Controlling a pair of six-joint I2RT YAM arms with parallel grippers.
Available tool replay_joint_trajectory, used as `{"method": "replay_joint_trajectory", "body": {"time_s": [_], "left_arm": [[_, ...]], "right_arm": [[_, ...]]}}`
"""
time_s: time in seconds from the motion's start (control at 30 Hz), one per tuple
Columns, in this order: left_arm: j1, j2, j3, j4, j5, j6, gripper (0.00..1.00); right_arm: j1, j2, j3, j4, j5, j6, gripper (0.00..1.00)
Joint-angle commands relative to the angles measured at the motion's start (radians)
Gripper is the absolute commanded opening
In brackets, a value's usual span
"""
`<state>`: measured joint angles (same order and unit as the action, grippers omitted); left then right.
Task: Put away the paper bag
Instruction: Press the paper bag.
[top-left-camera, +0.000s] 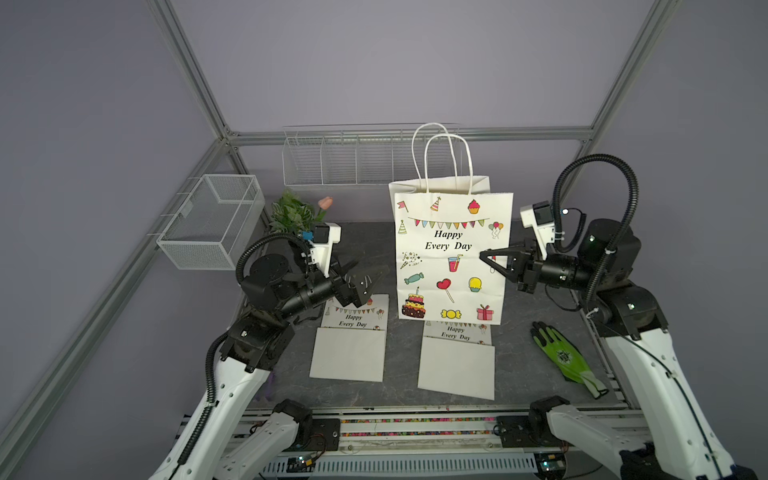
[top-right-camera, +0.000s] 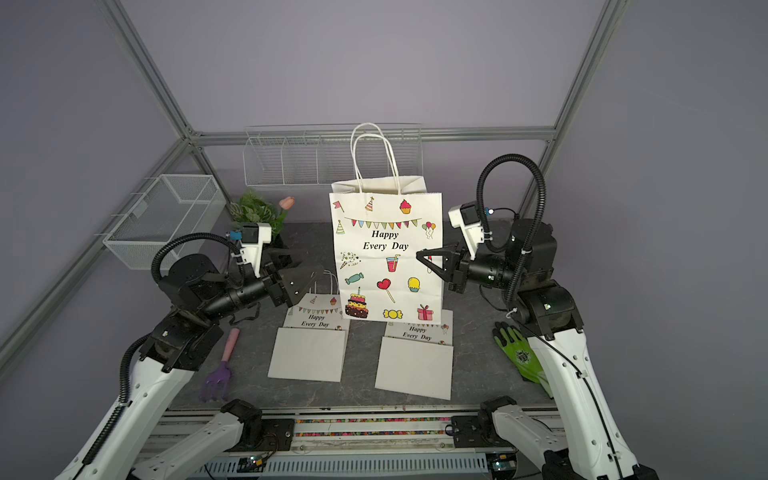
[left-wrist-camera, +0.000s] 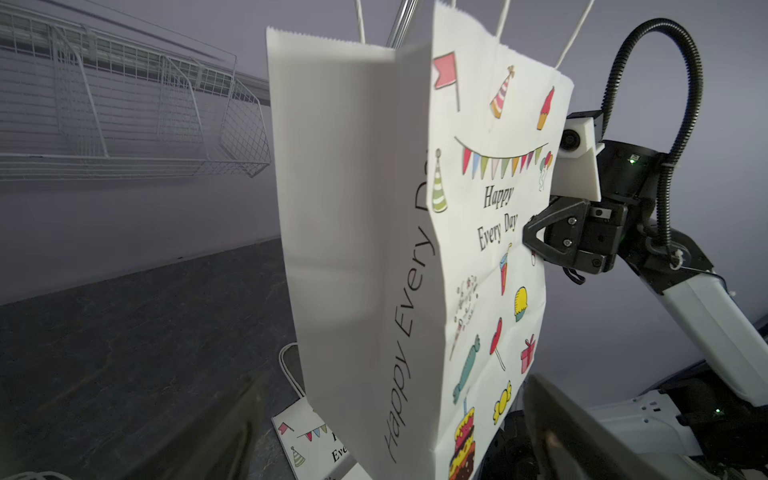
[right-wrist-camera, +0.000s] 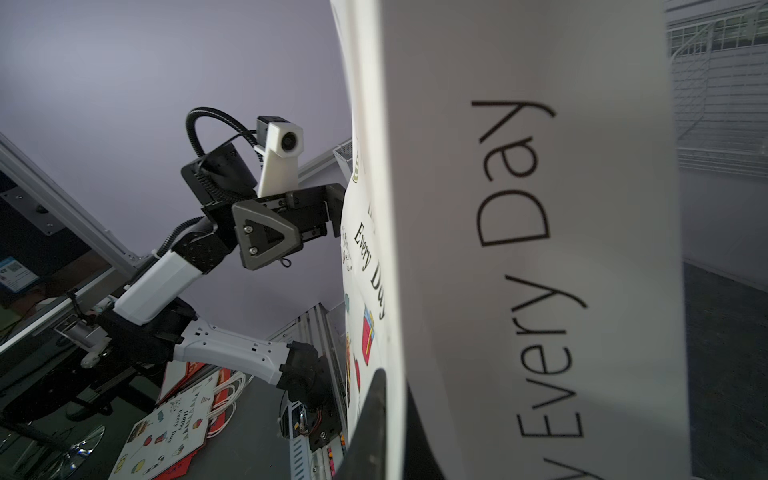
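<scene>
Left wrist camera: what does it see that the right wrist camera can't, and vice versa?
Only the left wrist view: the right hand pinching an edge of the paper bag, and a folded bag on the table. Only the right wrist view: the open left hand and a pile of flat bags. Both: the standing bag and the wire shelf.

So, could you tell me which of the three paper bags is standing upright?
The standing bag at the back, handles up, its edge pinched by the right end effector. The left folded bag and right folded bag lie flat.
</scene>
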<state>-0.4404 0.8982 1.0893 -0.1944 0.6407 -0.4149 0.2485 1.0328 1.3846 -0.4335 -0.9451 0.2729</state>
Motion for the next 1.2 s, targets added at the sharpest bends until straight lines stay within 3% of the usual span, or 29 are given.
{"method": "replay_joint_trajectory", "body": {"time_s": [0.0, 0.23, 0.33, 0.47, 0.77, 0.87, 1.03, 1.17], "left_arm": [[0.003, 0.044, -0.031, 0.252, 0.069, -0.195, 0.98], [-0.012, 0.078, -0.053, 0.506, 0.127, -0.379, 0.98], [-0.039, 0.074, -0.04, 0.515, 0.158, -0.382, 0.99], [-0.046, 0.047, -0.033, 0.493, 0.173, -0.372, 0.9], [-0.045, -0.1, 0.075, -0.045, 0.036, -0.007, 0.95], [-0.044, -0.132, 0.092, -0.122, -0.012, 0.032, 0.94], [-0.044, -0.139, 0.109, -0.106, 0.017, -0.005, 0.95], [-0.044, -0.166, 0.122, -0.161, -0.044, 0.03, 0.98]], "right_arm": [[-0.003, -0.004, -0.014, 0.11, -0.132, 0.065, 0.07], [-0.001, 0.006, -0.006, 0.106, -0.2, 0.074, 0.07], [-0.001, 0.015, -0.009, 0.142, -0.228, 0.104, 0.07], [-0.001, 0.015, -0.023, 0.188, -0.236, 0.137, 0.07], [-0.009, 0.015, 0.012, 0.18, -0.25, 0.149, 0.07], [-0.01, 0.013, 0.013, 0.194, -0.252, 0.161, 0.07], [-0.011, 0.016, 0.014, 0.202, -0.26, 0.168, 0.07], [-0.012, 0.013, 0.014, 0.219, -0.266, 0.182, 0.07]]}}
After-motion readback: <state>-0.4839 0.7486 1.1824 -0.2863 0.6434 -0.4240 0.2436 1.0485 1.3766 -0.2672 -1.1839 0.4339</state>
